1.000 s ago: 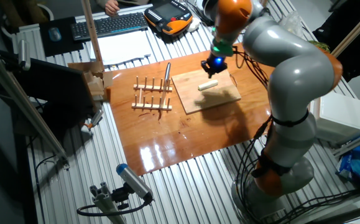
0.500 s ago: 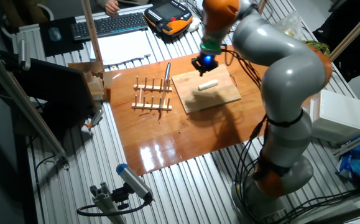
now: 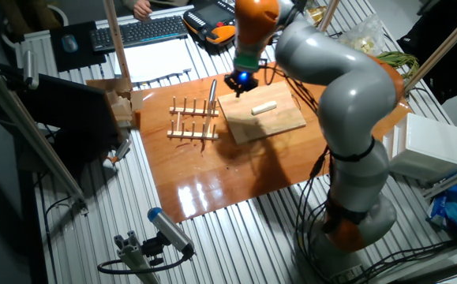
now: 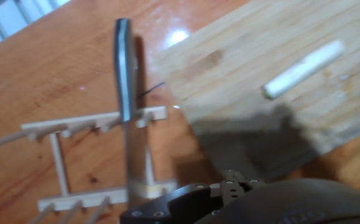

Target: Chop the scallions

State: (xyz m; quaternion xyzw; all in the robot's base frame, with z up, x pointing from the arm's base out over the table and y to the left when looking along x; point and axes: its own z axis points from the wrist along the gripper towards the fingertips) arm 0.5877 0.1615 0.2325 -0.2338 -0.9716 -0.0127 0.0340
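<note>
The jaws [image 3: 239, 85] are hovering over the left edge of the pale rectangular wooden cutting board [image 3: 279, 122], holding nothing; how far apart they are standing cannot be told. The short cream-white scallion piece [image 3: 264, 108] is lying alone near the board's middle, apart from the jaws, with bare board around it. Just beside the board's left edge, a knife [image 4: 125, 74] is resting in a small wooden peg rack [image 3: 193, 120] on the glossy brown desk [image 3: 236, 177].
</note>
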